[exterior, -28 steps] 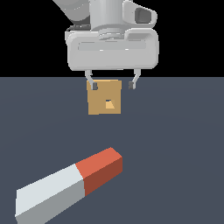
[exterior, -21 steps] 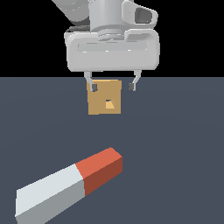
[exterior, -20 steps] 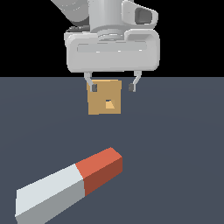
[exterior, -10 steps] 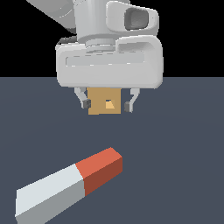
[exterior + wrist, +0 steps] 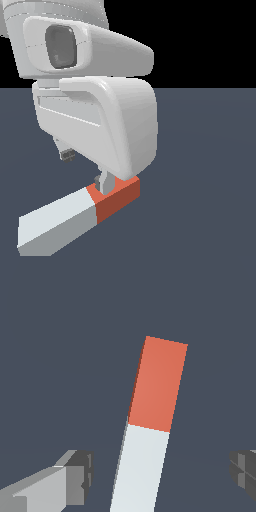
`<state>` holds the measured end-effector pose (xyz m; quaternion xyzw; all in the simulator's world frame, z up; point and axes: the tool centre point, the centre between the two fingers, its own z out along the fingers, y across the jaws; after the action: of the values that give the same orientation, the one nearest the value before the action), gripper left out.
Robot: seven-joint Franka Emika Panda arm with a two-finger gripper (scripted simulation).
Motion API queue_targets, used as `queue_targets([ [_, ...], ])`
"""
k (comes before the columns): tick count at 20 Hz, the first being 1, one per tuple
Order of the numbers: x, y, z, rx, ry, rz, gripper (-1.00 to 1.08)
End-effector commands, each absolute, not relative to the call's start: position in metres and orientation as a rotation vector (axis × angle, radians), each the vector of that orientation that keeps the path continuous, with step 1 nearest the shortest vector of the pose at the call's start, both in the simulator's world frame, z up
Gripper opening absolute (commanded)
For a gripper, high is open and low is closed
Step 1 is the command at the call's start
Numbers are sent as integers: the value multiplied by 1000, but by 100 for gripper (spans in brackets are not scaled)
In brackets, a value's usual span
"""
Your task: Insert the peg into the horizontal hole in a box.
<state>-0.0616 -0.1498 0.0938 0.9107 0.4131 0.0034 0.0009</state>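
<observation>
The gripper (image 5: 160, 471) hangs above the peg (image 5: 152, 421) with jaws wide open, one finger on each side of the grey part; the peg's long axis crosses the gap.

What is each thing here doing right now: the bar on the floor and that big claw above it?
peg: lying flat on the floor, not gripped, nothing touching it in the wrist view.
gripper: open, one finger on each side of the peg's grey part, with clear gaps.
box: not visible, probably hidden behind the arm.
</observation>
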Motion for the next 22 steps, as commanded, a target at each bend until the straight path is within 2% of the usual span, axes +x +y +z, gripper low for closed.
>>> queue_targets([
  [1,-74,-161,85,2907,1186,7,100],
  [9,-97,-176,71,2976,1005,0,100],
  [16,-98,-176,66,2976,1007,-1,100],
  [22,-99,-176,39,2978,1001,-1,100],
])
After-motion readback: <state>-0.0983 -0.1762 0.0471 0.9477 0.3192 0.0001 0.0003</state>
